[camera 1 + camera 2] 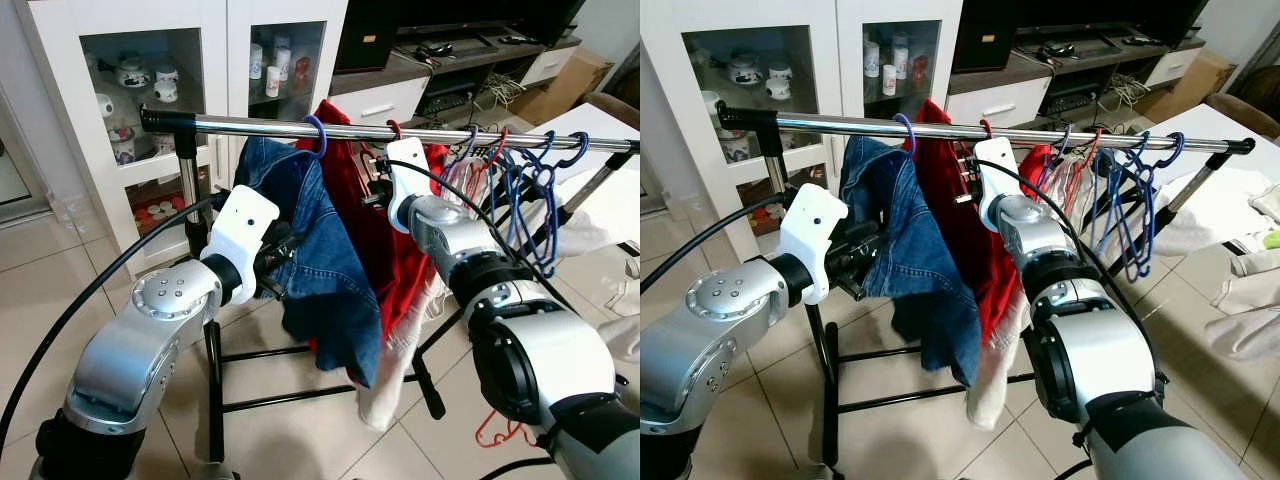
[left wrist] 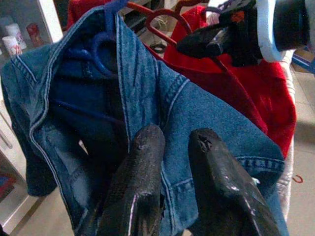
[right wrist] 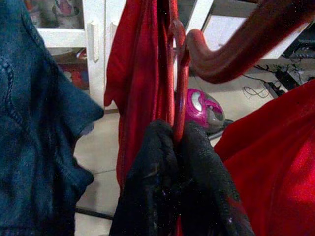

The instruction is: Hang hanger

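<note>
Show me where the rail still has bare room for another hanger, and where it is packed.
Bare rail runs from the black corner post to the blue hook of the denim jacket. A shorter gap lies between the red garment and the empty blue hangers. Those hangers crowd the far end, and the right claw pinches the red hanger.

Rail [image 1: 400, 131] runs across upper frame, left post to right edge. Jacket [image 1: 310, 260] hangs at centre-left, shirt [image 1: 375, 230] just right of it, touching. Spare hangers [image 1: 525, 185] bunch at rail's right end. Cabinet [image 1: 150, 90] behind, upper left. Left gripper [image 2: 170, 162] at jacket front; right gripper [image 3: 177, 142] at shirt's hanger [image 3: 179, 88], prob. pinching it.
</note>
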You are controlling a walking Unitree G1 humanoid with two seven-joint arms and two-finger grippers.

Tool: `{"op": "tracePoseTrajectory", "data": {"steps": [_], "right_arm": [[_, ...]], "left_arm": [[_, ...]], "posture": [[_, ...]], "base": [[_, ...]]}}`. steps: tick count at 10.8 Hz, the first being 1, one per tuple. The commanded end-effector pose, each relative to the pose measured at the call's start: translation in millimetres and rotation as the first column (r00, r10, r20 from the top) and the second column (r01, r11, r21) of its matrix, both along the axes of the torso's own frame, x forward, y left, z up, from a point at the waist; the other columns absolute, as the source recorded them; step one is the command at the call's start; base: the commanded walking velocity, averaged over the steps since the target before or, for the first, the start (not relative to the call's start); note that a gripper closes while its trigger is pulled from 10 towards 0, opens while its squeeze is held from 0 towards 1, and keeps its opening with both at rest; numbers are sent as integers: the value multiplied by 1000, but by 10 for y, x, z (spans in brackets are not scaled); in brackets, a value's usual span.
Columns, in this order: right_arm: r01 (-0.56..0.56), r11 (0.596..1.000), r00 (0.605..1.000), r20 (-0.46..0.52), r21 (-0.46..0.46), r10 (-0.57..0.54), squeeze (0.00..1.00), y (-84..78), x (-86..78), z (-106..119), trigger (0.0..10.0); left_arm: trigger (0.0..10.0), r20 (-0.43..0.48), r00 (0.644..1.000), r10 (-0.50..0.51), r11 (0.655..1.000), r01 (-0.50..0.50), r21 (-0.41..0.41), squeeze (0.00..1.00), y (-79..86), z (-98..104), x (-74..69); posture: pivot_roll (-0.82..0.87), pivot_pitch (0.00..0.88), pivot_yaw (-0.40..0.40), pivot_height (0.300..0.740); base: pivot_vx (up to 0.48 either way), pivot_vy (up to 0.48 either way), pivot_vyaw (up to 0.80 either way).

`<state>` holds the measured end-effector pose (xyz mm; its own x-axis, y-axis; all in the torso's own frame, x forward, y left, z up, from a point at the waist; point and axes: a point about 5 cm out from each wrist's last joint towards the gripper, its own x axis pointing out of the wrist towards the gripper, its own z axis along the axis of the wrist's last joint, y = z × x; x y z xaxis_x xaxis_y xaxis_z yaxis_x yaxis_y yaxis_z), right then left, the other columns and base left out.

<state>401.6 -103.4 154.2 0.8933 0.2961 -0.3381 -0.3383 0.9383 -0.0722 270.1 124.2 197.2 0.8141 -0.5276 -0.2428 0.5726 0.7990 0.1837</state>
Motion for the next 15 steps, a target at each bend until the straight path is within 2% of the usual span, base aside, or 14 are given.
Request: {"op": "tracePoseTrajectory", "data": {"steps": [1,2,4,5,7,9,11,12,13,14,15], "right_arm": [[16,1000,972,-236,-19,-20,90,-92,-250,-586,10000],[7,1000,983,-183,6,-6,1000,-95,-204,-494,10000],[19,998,991,-132,61,-11,1000,-110,-152,-381,10000],[8,994,997,-75,107,0,1000,-148,-111,-260,10000],[-56,990,998,19,133,54,1000,-202,-126,-90,10000],[-84,988,992,107,132,70,1000,-327,-314,98,10000],[-106,983,975,209,147,74,1000,-438,-551,332,10000],[-123,980,970,229,155,86,1000,-457,-622,384,10000],[-154,975,954,282,160,105,133,-523,-874,505,10000],[-162,974,950,293,158,110,0,-539,-1074,522,10000],[-154,976,950,295,156,103,0,-541,-1227,519,10000]], "left_arm": [[10000,28,999,-39,999,39,-13,0,-69,57,8],[10000,33,998,-48,999,49,-12,0,-75,73,16],[10000,39,998,-51,999,52,-12,0,-67,86,40],[10000,56,997,-56,998,57,-17,0,-67,113,59],[10000,73,996,-55,998,57,-28,0,-38,123,61],[10000,62,997,-38,998,41,-39,0,17,59,11],[10000,84,995,55,996,-49,-74,0,93,16,-3],[10000,71,995,70,994,-63,-91,0,103,-5,-18],[10000,62,989,132,986,-125,-107,0,169,-97,-57],[10000,94,984,150,983,-138,-122,0,203,-124,-93],[10000,94,981,170,978,-157,-134,0,230,-161,-137]], "posture": [[172,139,-144,740],[170,134,-137,740],[166,123,-123,740],[162,112,-110,740],[152,90,-87,740],[131,66,-57,740],[121,45,-44,740],[121,37,-43,740],[114,26,-40,740],[110,21,-40,740],[104,12,-46,740]], "base": [[0,0,0],[0,0,0],[0,0,0],[0,0,0],[0,0,0],[0,0,0],[0,0,0],[0,0,0],[0,0,0],[0,0,0],[0,0,0]]}}
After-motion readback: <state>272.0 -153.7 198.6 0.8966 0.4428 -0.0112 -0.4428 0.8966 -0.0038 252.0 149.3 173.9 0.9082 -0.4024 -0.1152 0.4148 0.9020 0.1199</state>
